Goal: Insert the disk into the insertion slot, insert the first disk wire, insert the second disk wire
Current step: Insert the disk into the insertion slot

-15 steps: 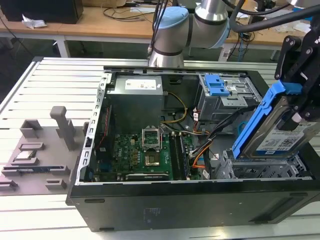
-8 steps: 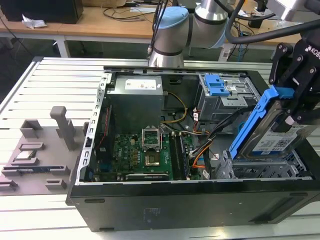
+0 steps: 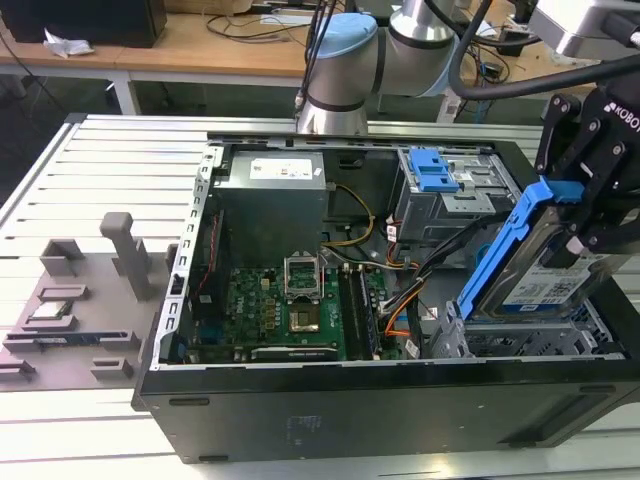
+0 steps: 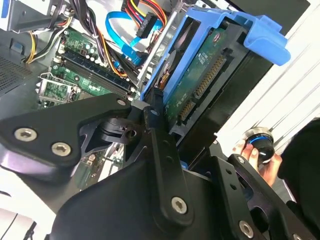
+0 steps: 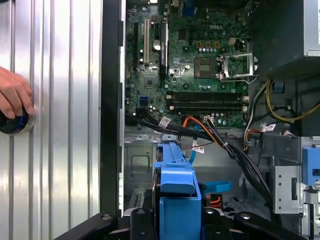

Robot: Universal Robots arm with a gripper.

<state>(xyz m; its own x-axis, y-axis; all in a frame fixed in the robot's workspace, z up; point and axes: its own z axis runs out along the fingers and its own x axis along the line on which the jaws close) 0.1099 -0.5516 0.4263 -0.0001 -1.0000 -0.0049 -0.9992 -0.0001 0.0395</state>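
Note:
My gripper (image 3: 578, 215) is shut on the disk (image 3: 545, 275), a silver drive with a white-and-blue label clipped in a bright blue bracket (image 3: 500, 255). The disk hangs tilted, its lower end just over the insertion slot (image 3: 520, 340), a silver perforated cage in the open computer case's near corner on the exterior view's right. In the second wrist view the disk's underside and connector edge (image 4: 200, 80) show past a black finger (image 4: 155, 130). The bracket (image 5: 175, 185) also appears in the first wrist view. A blue flat wire (image 4: 125, 35) and a coloured wire bundle (image 4: 145, 22) lie loose beside the cage.
A grey bay with a blue latch (image 3: 440, 185) stands behind the cage. The motherboard (image 3: 290, 300) and power supply (image 3: 275, 175) fill the case. A person's hand (image 5: 12, 97) rests on a black-and-blue knob (image 5: 12, 122) outside the case. Grey fixtures (image 3: 70, 300) sit on the exterior view's left.

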